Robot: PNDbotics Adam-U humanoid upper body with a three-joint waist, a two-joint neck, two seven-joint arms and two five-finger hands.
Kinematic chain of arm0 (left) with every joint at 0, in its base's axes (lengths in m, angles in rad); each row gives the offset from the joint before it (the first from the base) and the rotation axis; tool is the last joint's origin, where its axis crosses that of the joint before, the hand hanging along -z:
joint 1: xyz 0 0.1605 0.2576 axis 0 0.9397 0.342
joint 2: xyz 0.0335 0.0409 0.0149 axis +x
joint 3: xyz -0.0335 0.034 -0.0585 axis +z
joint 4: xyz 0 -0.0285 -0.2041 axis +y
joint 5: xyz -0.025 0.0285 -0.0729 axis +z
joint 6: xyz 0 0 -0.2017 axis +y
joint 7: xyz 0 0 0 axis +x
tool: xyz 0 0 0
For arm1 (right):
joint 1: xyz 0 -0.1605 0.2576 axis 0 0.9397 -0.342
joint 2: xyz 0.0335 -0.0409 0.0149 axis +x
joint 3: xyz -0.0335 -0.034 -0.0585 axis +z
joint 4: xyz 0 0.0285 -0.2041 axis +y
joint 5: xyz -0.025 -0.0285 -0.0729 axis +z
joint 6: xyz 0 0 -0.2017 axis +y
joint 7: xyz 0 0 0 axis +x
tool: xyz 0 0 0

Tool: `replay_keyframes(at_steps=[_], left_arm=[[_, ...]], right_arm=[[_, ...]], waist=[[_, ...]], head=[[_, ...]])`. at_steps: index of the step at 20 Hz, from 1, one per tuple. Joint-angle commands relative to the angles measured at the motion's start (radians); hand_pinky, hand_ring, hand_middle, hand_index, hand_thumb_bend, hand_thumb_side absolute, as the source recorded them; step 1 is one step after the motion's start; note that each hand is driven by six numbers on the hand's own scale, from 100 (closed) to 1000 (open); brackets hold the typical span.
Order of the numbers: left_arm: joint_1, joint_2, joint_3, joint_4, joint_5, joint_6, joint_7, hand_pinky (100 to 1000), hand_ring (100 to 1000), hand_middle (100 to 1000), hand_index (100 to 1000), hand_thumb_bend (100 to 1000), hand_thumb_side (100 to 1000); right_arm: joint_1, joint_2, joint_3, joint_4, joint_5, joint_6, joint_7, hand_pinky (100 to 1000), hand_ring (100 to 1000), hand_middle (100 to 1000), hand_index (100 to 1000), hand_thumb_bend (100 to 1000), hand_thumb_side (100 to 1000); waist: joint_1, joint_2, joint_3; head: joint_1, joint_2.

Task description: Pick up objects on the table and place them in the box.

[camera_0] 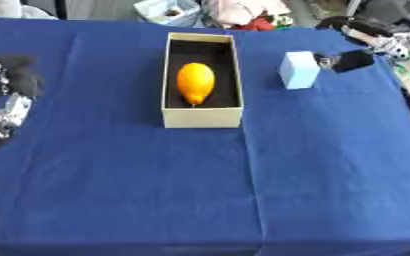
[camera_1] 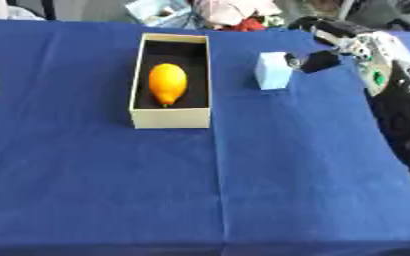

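The plain deep-blue tablecloth (camera_0: pixel 313 175) is one unpatterned colour; to the left of the black right hand (camera_1: pixel 320 61) stands a pale sky-blue block (camera_0: pixel 299 69); further left of that hand, the long cream cardboard box (camera_0: pixel 202 117) shows a black lining inside; in it lies a yellow-orange oval fruit (camera_0: pixel 195 82); the left hand (camera_0: pixel 7 95) is black with silver-white patches.

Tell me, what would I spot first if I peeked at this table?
Probably the bright orange lemon-shaped fruit lying inside the long cardboard box in the middle of the blue tablecloth. Next, the pale blue block standing to the box's right, with the robot's right hand reaching in beside it.
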Motion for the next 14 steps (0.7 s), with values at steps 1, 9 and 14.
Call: replay_keyframes(at_steps=[1,9,14], left_arm=[[-0.015,0.009,0.003,-0.019,0.004,-0.001,-0.003,674,593,603,843,141,722],[-0.013,0.009,0.001,-0.015,-0.001,-0.002,-0.013,675,594,604,846,135,729],[-0.012,0.008,0.000,-0.012,-0.004,-0.003,-0.018,675,594,604,846,130,735]], right_arm=[[-0.019,-0.020,-0.010,0.005,0.055,-0.008,-0.013,889,1000,1000,1000,270,689],[-0.014,-0.021,-0.012,0.020,0.109,-0.024,-0.017,889,1000,1000,1000,302,731],[-0.017,-0.022,-0.015,0.021,0.124,-0.023,-0.013,887,1000,1000,1000,297,713]], waist=[[0.002,-0.012,0.003],[-0.002,-0.010,0.006],[-0.003,-0.010,0.008]], head=[[-0.005,0.005],[-0.008,0.005],[-0.011,0.005]])
